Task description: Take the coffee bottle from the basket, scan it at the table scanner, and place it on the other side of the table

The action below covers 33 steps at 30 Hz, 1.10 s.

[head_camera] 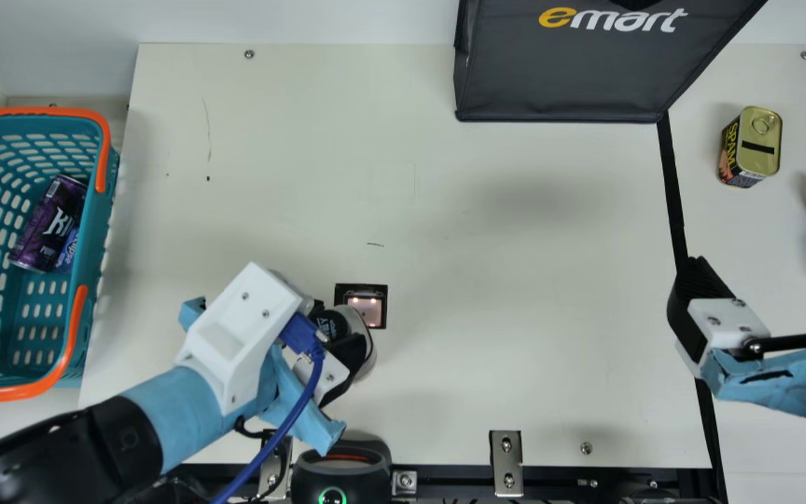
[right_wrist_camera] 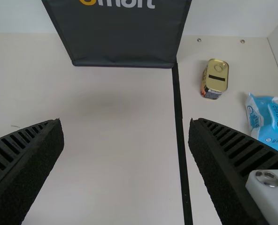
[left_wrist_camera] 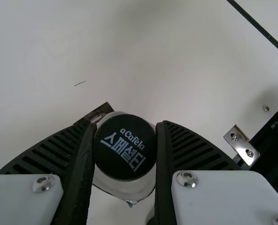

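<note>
1. Coffee bottle [head_camera: 333,324]: at the scanner [head_camera: 364,308], cap gripped by left gripper [left_wrist_camera: 126,145], fingers closed in on both sides; probably held there to get the code read.
2. Right gripper [head_camera: 767,271]: right of scanner, wide open, holding nothing; likely parked to leave room.
3. Basket [head_camera: 99,231]: left of scanner; purple can [head_camera: 50,224] leans inside, blue item [head_camera: 67,252] beside it.
4. Dark bag [head_camera: 557,77]: beyond scanner, rightward; contents can't tell.
</note>
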Each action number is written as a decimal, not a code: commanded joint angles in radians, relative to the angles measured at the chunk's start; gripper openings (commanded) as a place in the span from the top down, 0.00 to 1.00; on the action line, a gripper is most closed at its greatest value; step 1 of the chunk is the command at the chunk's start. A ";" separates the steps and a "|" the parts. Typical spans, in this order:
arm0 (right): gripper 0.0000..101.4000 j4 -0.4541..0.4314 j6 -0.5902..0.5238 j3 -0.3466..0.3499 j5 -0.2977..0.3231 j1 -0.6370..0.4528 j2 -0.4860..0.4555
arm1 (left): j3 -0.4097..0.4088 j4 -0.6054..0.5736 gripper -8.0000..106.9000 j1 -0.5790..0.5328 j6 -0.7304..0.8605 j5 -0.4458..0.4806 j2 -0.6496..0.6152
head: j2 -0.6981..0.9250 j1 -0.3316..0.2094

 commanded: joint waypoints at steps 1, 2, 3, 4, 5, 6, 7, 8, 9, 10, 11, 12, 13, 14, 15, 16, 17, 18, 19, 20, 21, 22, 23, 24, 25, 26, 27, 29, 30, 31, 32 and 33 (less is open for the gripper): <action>0.06 0.000 0.000 0.000 0.000 0.000 0.000 | -0.002 -0.049 1.00 0.016 0.110 -0.006 0.000 | 0.000 -0.027; 0.06 0.000 0.000 0.000 0.000 0.000 0.000 | -0.003 -0.067 1.00 0.025 0.138 -0.008 0.001 | 0.000 -0.027; 0.06 0.000 0.000 0.000 0.000 0.000 0.000 | -0.003 -0.083 1.00 0.033 0.163 -0.010 0.002 | 0.000 -0.027; 0.06 0.000 0.000 0.000 0.000 0.000 0.000 | -0.003 -0.102 1.00 0.043 0.193 -0.012 0.002 | 0.000 -0.027; 0.06 0.000 0.000 0.000 0.000 0.000 0.000 | -0.004 -0.121 1.00 0.053 0.221 -0.014 0.004 | 0.000 -0.027; 0.06 0.000 0.000 0.000 0.000 0.000 0.000 | -0.005 -0.140 1.00 0.061 0.249 -0.017 0.005 | 0.000 -0.027; 0.06 0.000 0.000 0.000 0.000 0.000 0.000 | -0.005 -0.159 1.00 0.071 0.279 -0.018 0.006 | 0.000 -0.027; 0.06 0.000 0.000 0.000 0.000 0.000 0.000 | -0.006 -0.179 1.00 0.081 0.308 -0.019 0.007 | 0.000 -0.027; 0.06 0.000 0.000 0.000 0.000 0.000 0.000 | -0.007 -0.195 1.00 0.090 0.335 -0.020 0.009 | 0.000 -0.027; 0.06 0.000 0.000 0.000 0.000 0.000 0.000 | -0.008 -0.215 1.00 0.100 0.365 -0.020 0.011 | 0.000 -0.027; 0.06 0.000 0.000 0.000 0.000 0.000 0.000 | -0.008 -0.234 1.00 0.111 0.394 -0.021 0.014 | 0.000 -0.027; 0.06 0.000 0.000 0.000 0.000 0.000 0.000 | -0.009 -0.252 1.00 0.120 0.422 -0.020 0.015 | 0.000 -0.027; 0.06 0.000 0.000 0.000 0.000 0.000 0.000 | -0.010 -0.272 1.00 0.131 0.453 -0.020 0.018 | 0.000 -0.027; 0.06 0.000 0.000 0.000 0.000 0.000 0.000 | -0.011 -0.291 1.00 0.142 0.483 -0.018 0.020 | 0.000 -0.027; 0.06 0.000 0.000 0.000 0.000 0.000 0.000 | -0.012 -0.309 1.00 0.152 0.511 -0.016 0.022 | 0.000 -0.027; 0.06 0.000 0.000 0.000 0.000 0.000 0.000 | -0.013 -0.329 1.00 0.164 0.542 -0.014 0.024 | 0.000 -0.027; 0.06 0.000 0.000 0.000 0.000 0.000 0.000 | -0.014 -0.348 1.00 0.175 0.572 -0.012 0.026 | 0.000 -0.027; 0.06 0.000 0.000 0.000 0.000 0.000 0.000 | -0.015 -0.366 1.00 0.185 0.598 -0.009 0.028 | 0.000 -0.027; 0.06 0.000 0.000 0.000 -0.001 0.000 0.000 | -0.016 -0.386 1.00 0.198 0.628 -0.006 0.029 | 0.000 -0.027; 0.06 0.000 0.000 0.000 -0.001 0.000 0.000 | -0.017 -0.407 1.00 0.211 0.658 -0.002 0.031 | 0.000 -0.027; 0.06 0.000 0.000 0.000 -0.001 0.000 0.000 | -0.019 -0.425 1.00 0.222 0.685 0.001 0.034 | 0.000 -0.027; 0.06 0.000 0.000 0.000 -0.001 0.000 0.000 | -0.020 -0.445 1.00 0.235 0.715 0.005 0.036 | 0.000 -0.027; 0.06 0.000 0.000 0.000 -0.001 0.000 0.000 | -0.022 -0.465 1.00 0.248 0.743 0.009 0.038 | 0.000 -0.027; 0.06 0.000 0.000 0.000 -0.001 0.000 0.000 | -0.023 -0.484 1.00 0.259 0.772 0.013 0.041 | 0.000 -0.027; 0.06 0.000 0.000 0.000 -0.001 0.000 0.000 | -0.025 -0.505 1.00 0.271 0.802 0.017 0.044 | 0.000 -0.027; 0.06 0.000 0.000 0.000 -0.001 0.000 0.000 | -0.027 -0.528 1.00 0.284 0.836 0.023 0.047 | 0.000 -0.027; 0.06 0.000 0.000 0.000 -0.001 0.000 0.000 | -0.028 -0.549 1.00 0.296 0.868 0.029 0.050 | 0.000 -0.027; 0.06 0.000 0.000 0.000 -0.001 0.000 0.000 | -0.033 -0.587 1.00 0.320 0.926 0.042 0.057 | 0.000 -0.027; 0.06 0.000 0.000 0.000 -0.001 0.000 0.000 | -0.036 -0.606 1.00 0.332 0.955 0.049 0.061 | 0.000 -0.027; 0.06 0.000 0.000 0.000 -0.001 0.000 0.000 | -0.039 -0.622 1.00 0.342 0.981 0.056 0.064 | 0.000 -0.027; 0.06 0.000 0.000 0.000 -0.001 0.000 0.000 | -0.042 -0.640 1.00 0.355 1.009 0.065 0.069 | 0.000 -0.027; 0.06 0.000 0.000 0.000 -0.001 0.000 0.000 | -0.044 -0.657 1.00 0.367 1.036 0.073 0.073 | 0.000 -0.027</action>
